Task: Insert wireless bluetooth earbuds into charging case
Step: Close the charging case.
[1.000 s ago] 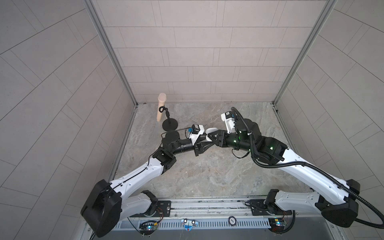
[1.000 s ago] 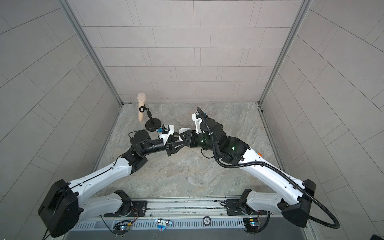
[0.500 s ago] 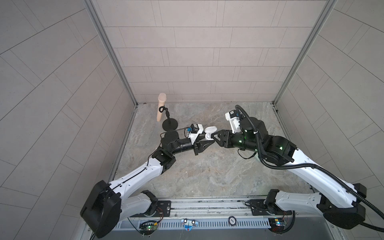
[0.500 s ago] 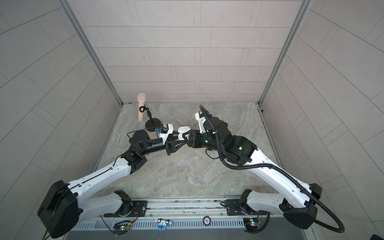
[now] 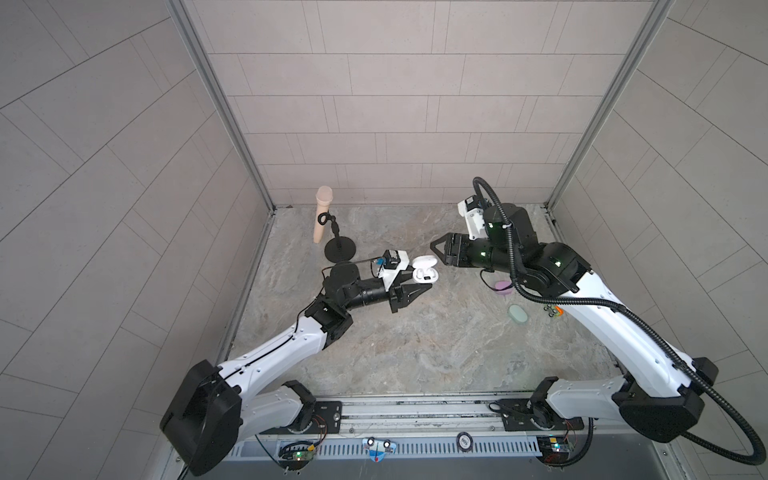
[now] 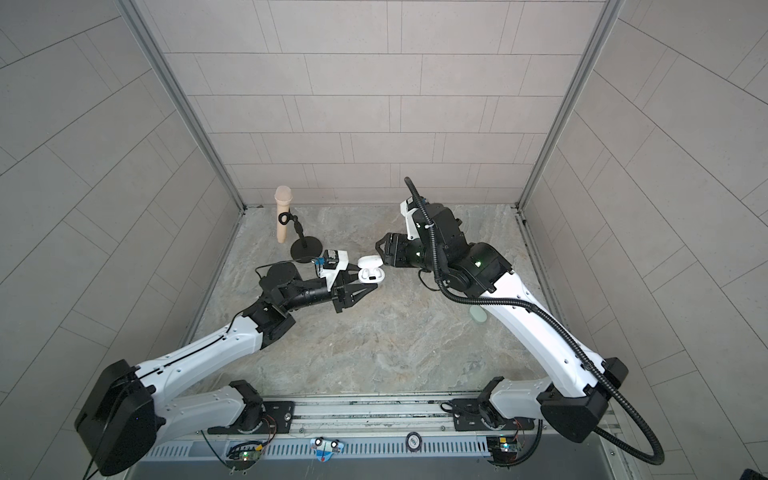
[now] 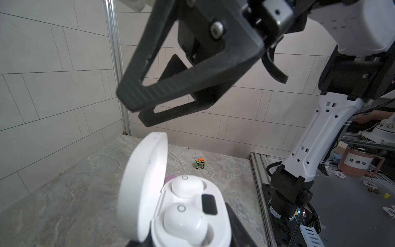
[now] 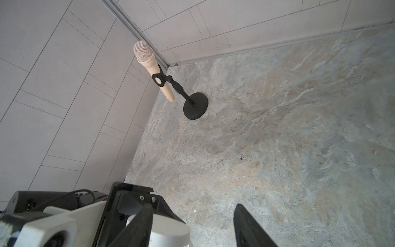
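Both white buds (image 7: 187, 186) sit in the open white case (image 7: 143, 184), gripped tight by my left claw (image 5: 411, 290). My right claw (image 5: 436, 246) hangs just beside it, half open and empty — white pair done, I think. The purple case (image 5: 503, 286) and green case (image 5: 518, 313) lie on the worktop (image 5: 395, 353) — their buds I can't see.

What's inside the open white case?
Two white earbuds, side by side, next to a small black window. Their bottoms are hidden down in the case.
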